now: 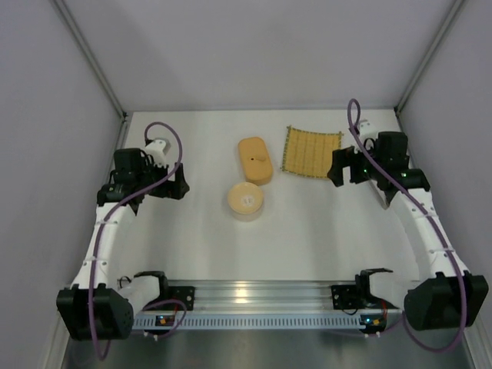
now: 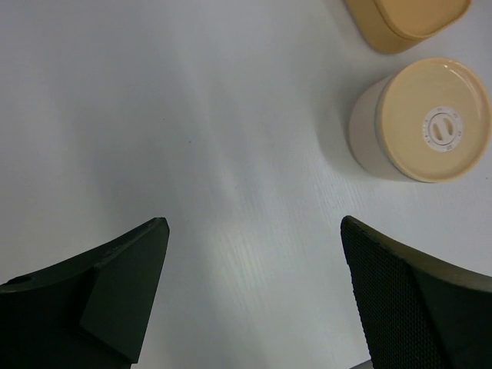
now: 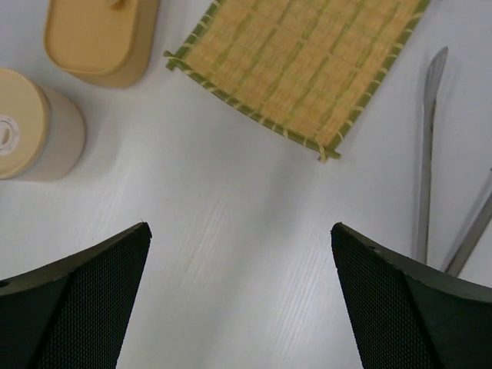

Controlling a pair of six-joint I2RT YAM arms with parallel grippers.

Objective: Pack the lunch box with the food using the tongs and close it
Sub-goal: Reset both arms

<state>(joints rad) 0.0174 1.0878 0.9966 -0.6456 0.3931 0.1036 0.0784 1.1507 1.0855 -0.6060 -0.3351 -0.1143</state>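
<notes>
My black jaws look matt plastic, finely dimpled. The slim silvery metal tongs (image 3: 427, 154) shine smooth; the yellow woven mat (image 3: 307, 61) looks rough, the white tabletop (image 2: 154, 115) smooth and matt.

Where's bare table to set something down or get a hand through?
Free: table between left gripper and round container; the strip from that container to the front rail; the strip behind lunch box and mat. Crowded: lunch box, container and mat bunched mid-table, tongs beside the mat by the right gripper.
</notes>
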